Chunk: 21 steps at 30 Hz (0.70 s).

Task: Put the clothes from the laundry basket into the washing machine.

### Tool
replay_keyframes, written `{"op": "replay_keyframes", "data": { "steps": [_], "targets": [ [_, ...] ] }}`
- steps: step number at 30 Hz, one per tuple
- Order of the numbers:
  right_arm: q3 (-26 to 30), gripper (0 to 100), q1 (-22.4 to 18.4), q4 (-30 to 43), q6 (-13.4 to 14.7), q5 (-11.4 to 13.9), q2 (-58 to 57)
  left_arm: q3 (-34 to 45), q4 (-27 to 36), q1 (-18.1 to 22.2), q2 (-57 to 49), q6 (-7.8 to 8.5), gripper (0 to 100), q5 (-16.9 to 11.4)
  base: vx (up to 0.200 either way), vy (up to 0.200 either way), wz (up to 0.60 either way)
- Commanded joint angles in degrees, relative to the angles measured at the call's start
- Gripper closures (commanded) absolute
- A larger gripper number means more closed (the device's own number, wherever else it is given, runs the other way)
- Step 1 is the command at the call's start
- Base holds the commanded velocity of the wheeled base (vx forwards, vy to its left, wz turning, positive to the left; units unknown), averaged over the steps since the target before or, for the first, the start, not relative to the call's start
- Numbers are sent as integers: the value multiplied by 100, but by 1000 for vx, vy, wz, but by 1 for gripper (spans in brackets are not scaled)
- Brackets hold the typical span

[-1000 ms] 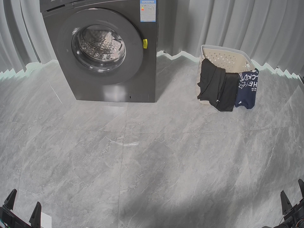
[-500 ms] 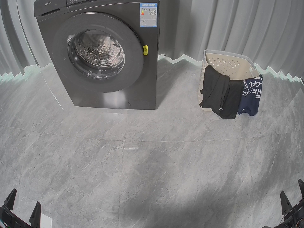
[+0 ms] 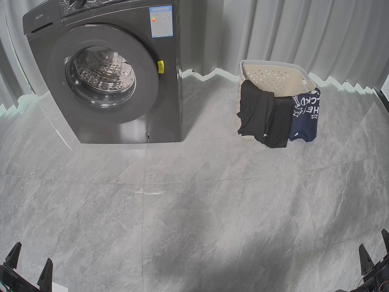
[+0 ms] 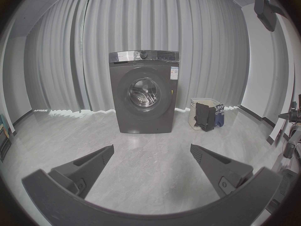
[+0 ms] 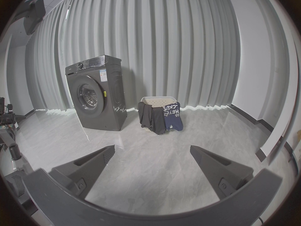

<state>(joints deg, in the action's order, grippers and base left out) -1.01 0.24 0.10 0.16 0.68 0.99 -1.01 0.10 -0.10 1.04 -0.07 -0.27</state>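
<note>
A dark grey washing machine (image 3: 105,65) stands at the back left with its round door shut; it also shows in the wrist views (image 4: 144,91) (image 5: 94,93). Right of it a cream laundry basket (image 3: 275,74) sits on the floor (image 4: 205,101) (image 5: 156,100). Black clothes (image 3: 261,114) and a navy printed shirt (image 3: 304,114) hang over its front rim. My left gripper (image 3: 29,266) (image 4: 152,148) is low at the near left, open and holding nothing. At the near right is my right gripper (image 3: 375,250) (image 5: 152,148), open and far from the basket.
Bare grey tiled floor (image 3: 194,207) stretches between me and the machine and basket. Pale pleated curtains (image 3: 283,21) line the back wall. A white wall is at the room's right side.
The head view has shifted: machine and basket now appear further left and slightly larger, so the camera has moved. Both grippers keep the same place in the picture, open.
</note>
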Motion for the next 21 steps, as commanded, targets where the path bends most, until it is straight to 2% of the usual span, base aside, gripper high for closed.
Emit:
{"op": "replay_keyframes", "data": {
  "steps": [1, 2, 17, 21],
  "targets": [
    [92, 0, 2, -1, 2, 2, -99, 92, -1, 1, -104, -1, 0, 0, 0, 0, 0],
    [92, 0, 2, -1, 2, 2, -99, 92, -1, 1, -104, -10, 0, 0, 0, 0, 0],
    [92, 0, 2, -1, 2, 2, -99, 92, -1, 1, -104, -28, 0, 0, 200, 0, 0],
    [92, 0, 2, -1, 2, 2, -99, 92, -1, 1, -104, -28, 0, 0, 0, 0, 0]
  ]
}}
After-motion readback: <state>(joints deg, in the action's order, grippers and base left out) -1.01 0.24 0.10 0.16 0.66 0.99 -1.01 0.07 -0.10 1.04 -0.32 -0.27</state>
